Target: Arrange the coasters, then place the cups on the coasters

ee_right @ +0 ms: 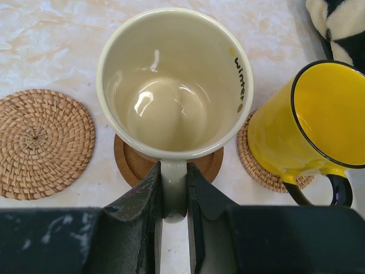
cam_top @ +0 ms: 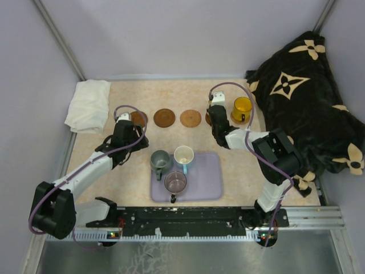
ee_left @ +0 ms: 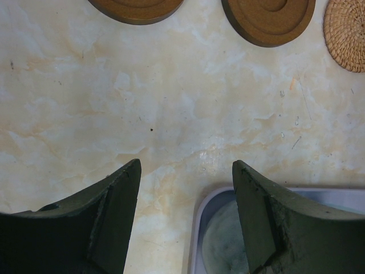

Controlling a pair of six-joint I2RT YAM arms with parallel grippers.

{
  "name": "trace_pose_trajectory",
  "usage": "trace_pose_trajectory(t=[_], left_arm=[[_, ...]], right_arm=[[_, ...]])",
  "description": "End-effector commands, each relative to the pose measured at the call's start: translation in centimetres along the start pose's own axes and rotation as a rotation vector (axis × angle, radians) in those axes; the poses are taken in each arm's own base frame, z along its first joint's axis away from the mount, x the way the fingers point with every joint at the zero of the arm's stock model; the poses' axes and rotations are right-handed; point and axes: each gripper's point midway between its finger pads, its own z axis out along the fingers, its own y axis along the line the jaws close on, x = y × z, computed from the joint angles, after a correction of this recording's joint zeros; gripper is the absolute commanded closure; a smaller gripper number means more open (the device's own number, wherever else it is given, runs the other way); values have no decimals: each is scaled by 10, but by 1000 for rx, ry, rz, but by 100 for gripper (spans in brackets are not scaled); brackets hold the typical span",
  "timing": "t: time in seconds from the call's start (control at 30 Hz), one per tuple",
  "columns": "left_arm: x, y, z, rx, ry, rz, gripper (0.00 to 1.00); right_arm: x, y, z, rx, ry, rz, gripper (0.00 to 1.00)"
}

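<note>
A marbled beige desk (cam_top: 236, 171) sits inside lavender walls. Only the right wrist view shows the word "winter" printed inside the rim of the cream cup (ee_right: 171, 85), which is held above a wooden coaster (ee_right: 134, 162). The right claw (ee_right: 173, 180) is clamped on its handle. Just beside it, a yellow cup (ee_right: 308, 120) stands on a woven coaster (ee_right: 256, 171). Only the top view shows three cups (cam_top: 175, 182) on the tray (cam_top: 211, 182). The left claw (ee_left: 185, 188) hangs open over bare desk.

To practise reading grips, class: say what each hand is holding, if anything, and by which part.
The right hand grips the cream cup by its handle. The left hand is open and holds nothing.
</note>
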Motion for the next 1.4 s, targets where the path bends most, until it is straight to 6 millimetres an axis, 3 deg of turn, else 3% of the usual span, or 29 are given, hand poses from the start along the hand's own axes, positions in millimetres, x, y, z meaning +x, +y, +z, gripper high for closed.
trace_pose_trajectory(t=[0.0,1.0,1.37], left_arm=[[-9,-7,0,16,-24,3,28],[-7,-6,2,12,-14,4,28],[-6,-5,1,11,-12,6,28]], right_arm=[[-51,-5,3,31,-159,120,100],[-37,-12,-4,53,-137,135,100],[-23,-12,-6,53,-107,164,100]])
